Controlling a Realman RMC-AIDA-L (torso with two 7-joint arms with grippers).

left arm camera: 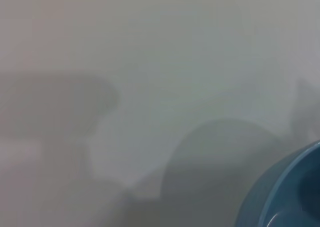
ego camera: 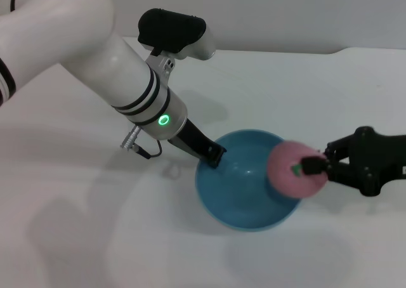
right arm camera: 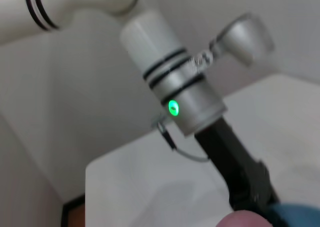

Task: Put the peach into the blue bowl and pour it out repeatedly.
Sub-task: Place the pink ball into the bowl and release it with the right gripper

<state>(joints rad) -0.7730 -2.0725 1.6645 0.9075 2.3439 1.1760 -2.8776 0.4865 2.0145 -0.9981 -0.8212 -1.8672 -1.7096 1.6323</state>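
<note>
The blue bowl (ego camera: 240,202) sits on the white table, right of centre in the head view. My left gripper (ego camera: 212,156) reaches down to the bowl's left rim and is shut on it. The pink peach (ego camera: 288,170) hangs over the bowl's right rim, with my right gripper (ego camera: 315,166) shut on it from the right. In the left wrist view only an edge of the bowl (left arm camera: 287,187) shows. The right wrist view shows the top of the peach (right arm camera: 243,220), a bit of the bowl (right arm camera: 297,214) and the left arm's black gripper (right arm camera: 245,179) beyond them.
The white table (ego camera: 82,237) spreads around the bowl, with a pale wall behind it. The left arm's thick white forearm (ego camera: 120,66) crosses the upper left above the table. A table edge and an orange patch (right arm camera: 75,214) show in the right wrist view.
</note>
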